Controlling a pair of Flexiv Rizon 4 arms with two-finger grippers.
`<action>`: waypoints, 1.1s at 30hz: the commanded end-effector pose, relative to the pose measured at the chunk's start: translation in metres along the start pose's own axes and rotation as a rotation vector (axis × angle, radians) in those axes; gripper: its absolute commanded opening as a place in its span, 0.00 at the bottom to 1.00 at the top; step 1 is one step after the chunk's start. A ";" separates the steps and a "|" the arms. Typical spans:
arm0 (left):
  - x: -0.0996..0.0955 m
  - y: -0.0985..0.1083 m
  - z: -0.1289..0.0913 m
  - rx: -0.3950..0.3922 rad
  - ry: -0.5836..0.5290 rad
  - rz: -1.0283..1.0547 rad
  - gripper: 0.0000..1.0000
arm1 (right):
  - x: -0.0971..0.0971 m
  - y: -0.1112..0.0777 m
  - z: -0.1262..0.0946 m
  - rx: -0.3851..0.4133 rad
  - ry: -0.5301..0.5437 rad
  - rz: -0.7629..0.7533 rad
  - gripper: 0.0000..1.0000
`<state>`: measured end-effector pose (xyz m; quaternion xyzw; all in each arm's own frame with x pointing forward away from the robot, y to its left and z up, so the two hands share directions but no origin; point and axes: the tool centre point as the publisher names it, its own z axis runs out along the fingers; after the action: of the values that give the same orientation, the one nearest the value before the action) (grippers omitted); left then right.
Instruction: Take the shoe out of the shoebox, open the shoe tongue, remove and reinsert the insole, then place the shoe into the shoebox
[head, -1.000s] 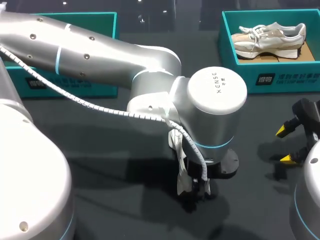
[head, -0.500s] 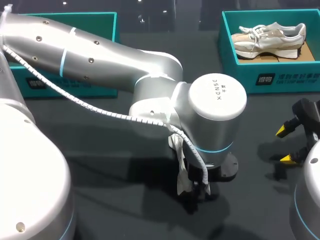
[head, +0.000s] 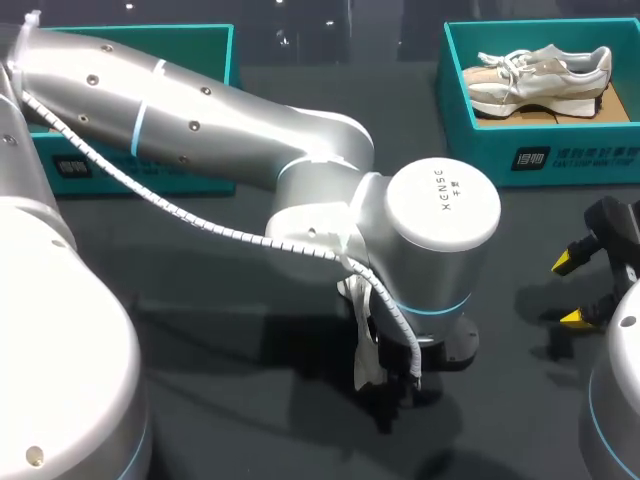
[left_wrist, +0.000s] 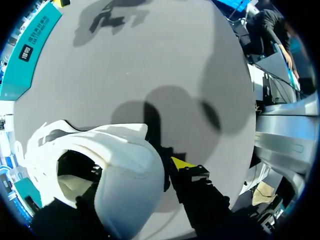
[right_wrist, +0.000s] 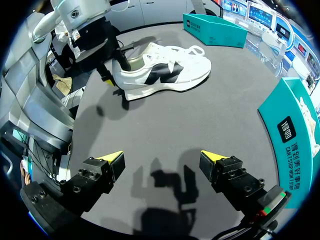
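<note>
A white shoe with black side marks (right_wrist: 165, 72) lies on its sole on the dark table, toe pointing away from my left arm. In the head view only a strip of the white shoe (head: 362, 345) shows under the left wrist. My left gripper (left_wrist: 135, 170) straddles the shoe's heel (left_wrist: 125, 165), with one finger inside the opening and the yellow-tipped finger (left_wrist: 182, 162) against the outside. It is shut on the heel wall, as the left gripper (right_wrist: 114, 70) also shows in the right wrist view. My right gripper (right_wrist: 162, 159) hangs open over bare table at the right edge (head: 570, 290).
A teal shoebox (head: 480, 150) at the back right holds a beige sneaker (head: 540, 75). A second teal box (head: 150, 170) stands at the back left. The left arm's big links span the middle of the table.
The left arm's elbow and wrist have shifted slightly to the right over the shoe. The shoe and the right gripper have kept their places.
</note>
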<state>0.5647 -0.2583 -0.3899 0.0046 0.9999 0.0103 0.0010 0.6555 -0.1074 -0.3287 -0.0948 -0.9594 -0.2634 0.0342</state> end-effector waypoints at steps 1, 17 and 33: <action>-0.001 0.003 0.001 0.006 0.008 -0.006 0.26 | 0.001 0.000 0.000 0.003 -0.003 0.001 1.00; -0.014 0.029 -0.040 0.081 0.052 0.066 0.00 | 0.001 0.000 0.000 0.003 -0.003 0.001 1.00; -0.049 0.078 -0.121 0.022 0.032 0.098 0.00 | 0.001 0.000 0.000 0.003 -0.003 0.001 1.00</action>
<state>0.6131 -0.1985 -0.2896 0.0531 0.9984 0.0058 -0.0177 0.6555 -0.1075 -0.3288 -0.0949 -0.9594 -0.2634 0.0342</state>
